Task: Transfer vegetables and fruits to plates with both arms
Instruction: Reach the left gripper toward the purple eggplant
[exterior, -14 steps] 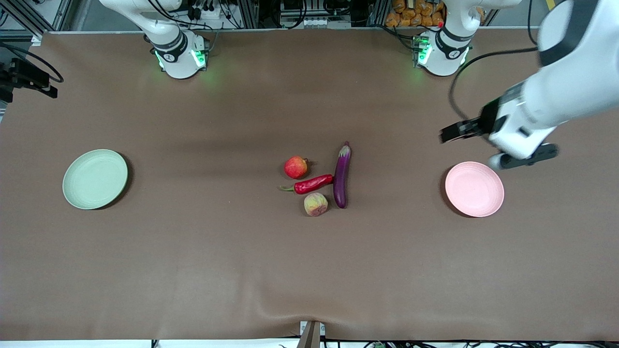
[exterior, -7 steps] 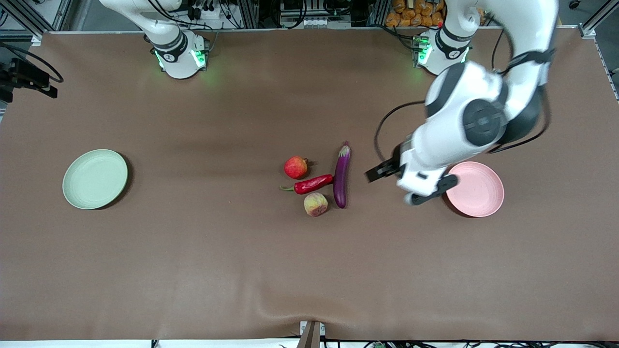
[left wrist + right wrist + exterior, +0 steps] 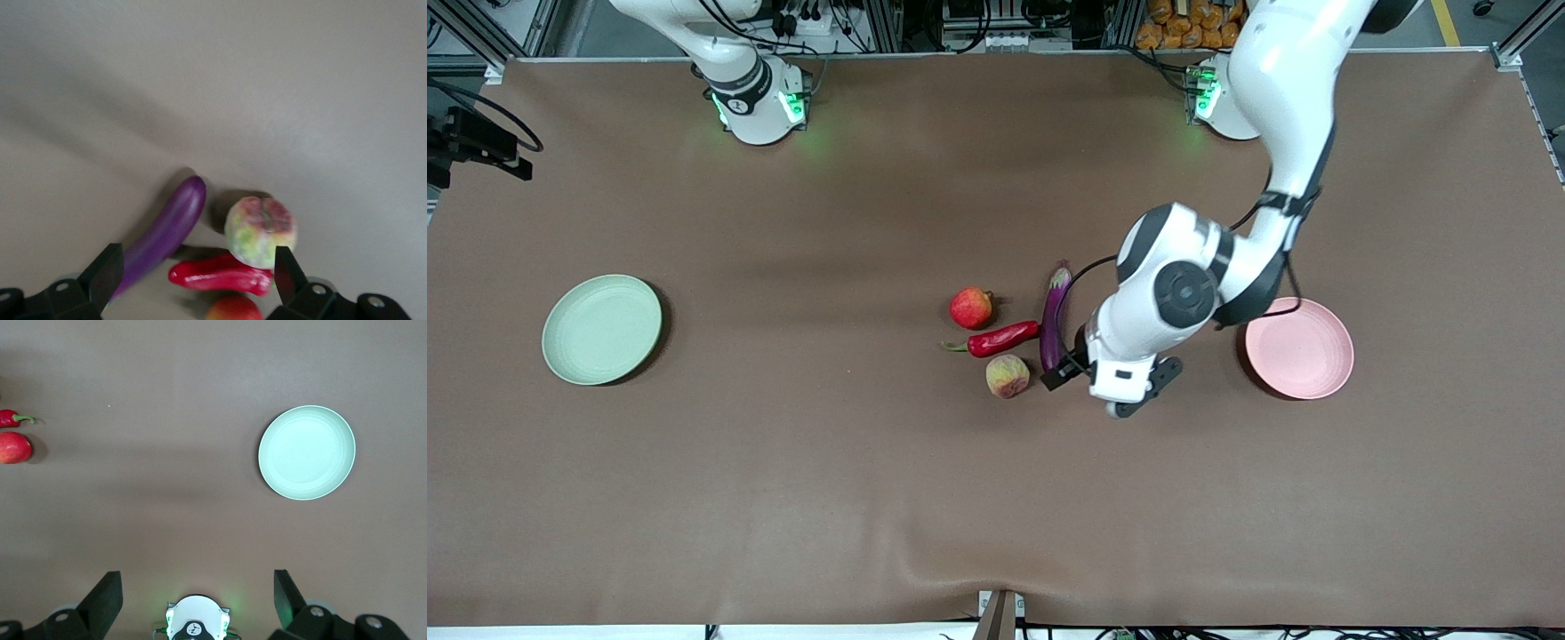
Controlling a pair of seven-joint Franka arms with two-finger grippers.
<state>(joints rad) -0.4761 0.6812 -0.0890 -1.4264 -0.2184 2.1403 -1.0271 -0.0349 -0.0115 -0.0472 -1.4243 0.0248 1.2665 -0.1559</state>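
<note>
The purple eggplant [image 3: 1055, 320], red chili [image 3: 1003, 339], pomegranate [image 3: 970, 308] and peach [image 3: 1007, 375] lie clustered mid-table. The pale green plate [image 3: 601, 329] sits toward the right arm's end and the pale pink plate [image 3: 1299, 348] toward the left arm's end; both are empty. My left gripper [image 3: 1069, 361] is open and empty, still above the table by the eggplant's end next to the peach. Its wrist view [image 3: 197, 280] shows the eggplant [image 3: 167, 230], the peach [image 3: 260, 231], the chili [image 3: 220, 277] and the pomegranate [image 3: 233, 310] ahead of the spread fingers. My right gripper [image 3: 197, 600] is open, high up, well to the side of its base [image 3: 195, 623].
The right wrist view shows the green plate [image 3: 307, 452], the chili's stem end [image 3: 13, 419] and the pomegranate [image 3: 13, 448] at its edge. Brown cloth covers the table [image 3: 783, 489]. The left arm's elbow hangs over the space between the eggplant and the pink plate.
The left arm has swung from over the pink plate's end of the table toward the middle and come down toward the eggplant. The fruits, vegetables and plates have not moved.
</note>
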